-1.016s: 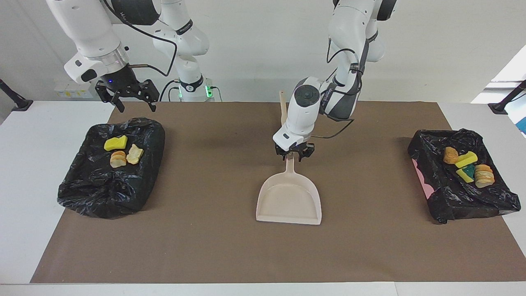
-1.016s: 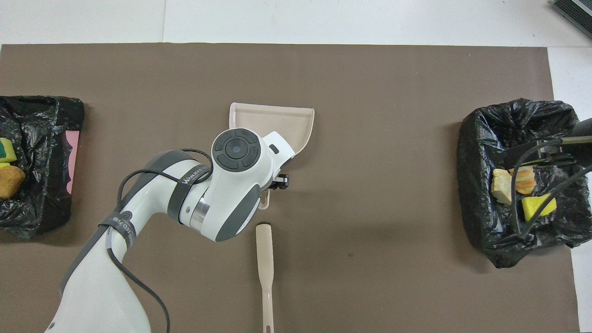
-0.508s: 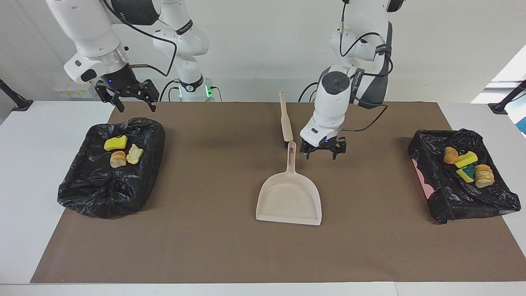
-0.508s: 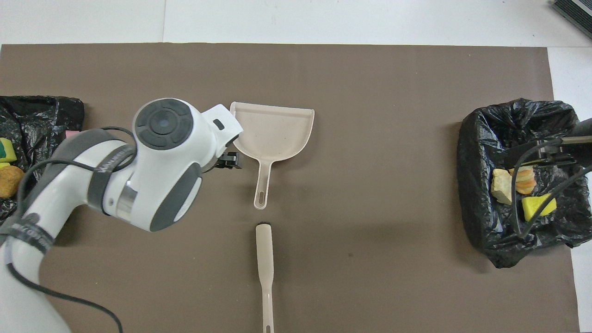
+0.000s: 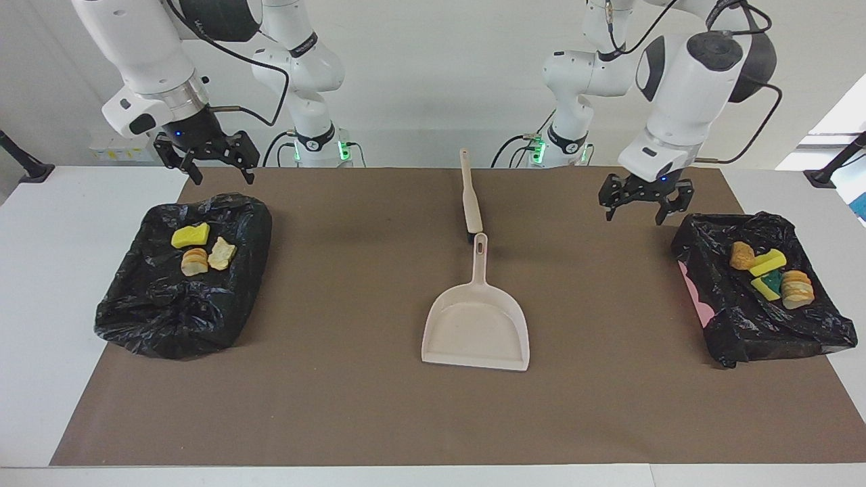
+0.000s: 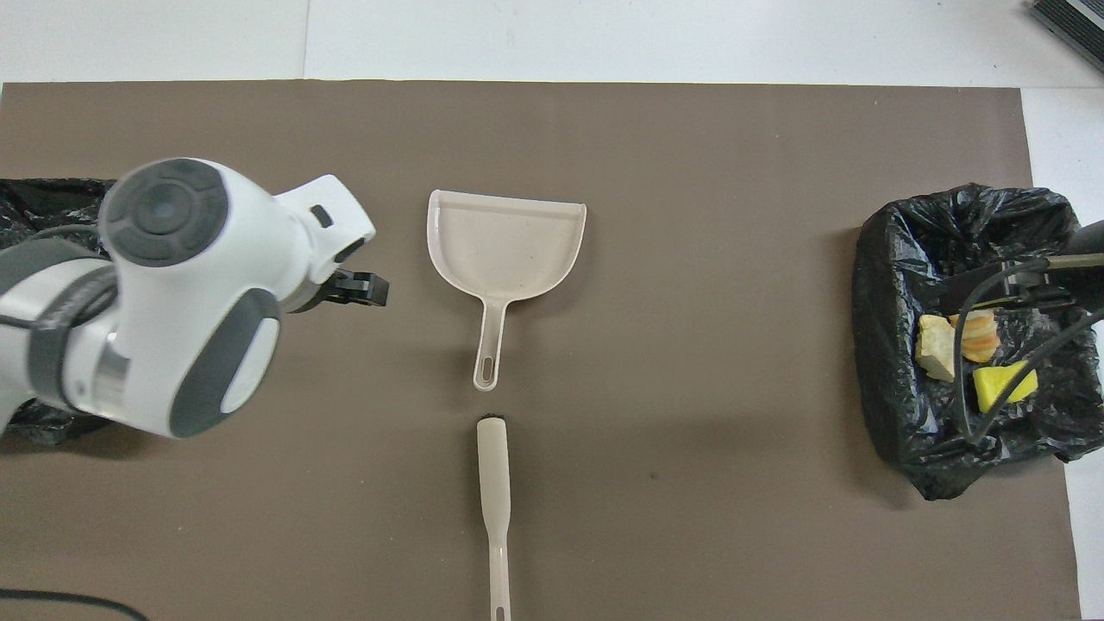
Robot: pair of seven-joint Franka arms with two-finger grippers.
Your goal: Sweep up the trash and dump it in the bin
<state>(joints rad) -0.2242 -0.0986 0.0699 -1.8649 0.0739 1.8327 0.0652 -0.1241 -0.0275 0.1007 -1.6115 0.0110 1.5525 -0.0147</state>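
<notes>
Hanging over the brown mat [image 5: 338, 406], between the dustpan [image 5: 477, 325] and the bag-lined bin [image 5: 778, 331] at the left arm's end of the tabletop [image 5: 40, 304], the left pincer [image 5: 636, 211] is released, its fingers spread and holding nothing. The right pincer [image 5: 220, 172] is likewise spread and empty, up over the robot-side rim of the second bin [image 5: 169, 318], which sits well apart from the dustpan toward the right arm's end. Nearer to the robots than the dustpan lies the brush [image 5: 470, 199], its dark head just short of the tip of the dustpan's handle. The dustpan lies flat on the mat with nothing in its tray. All the trash is in the bins: three bits [image 5: 199, 251] in the bin toward the right arm's end, four bits [image 5: 770, 270] in the other, so the job looks finished or nearly so. From here the likeliest slip is a low-moving pincer, or the cable drooping over the right arm's bin, snagging the loose black liner and tugging a bin or spilling bits back out. Reaching for the brush could also knock the dustpan, since the two nearly touch. The mat covers most of the white tabletop, and a plain white wall stands at the robots' backs.
</notes>
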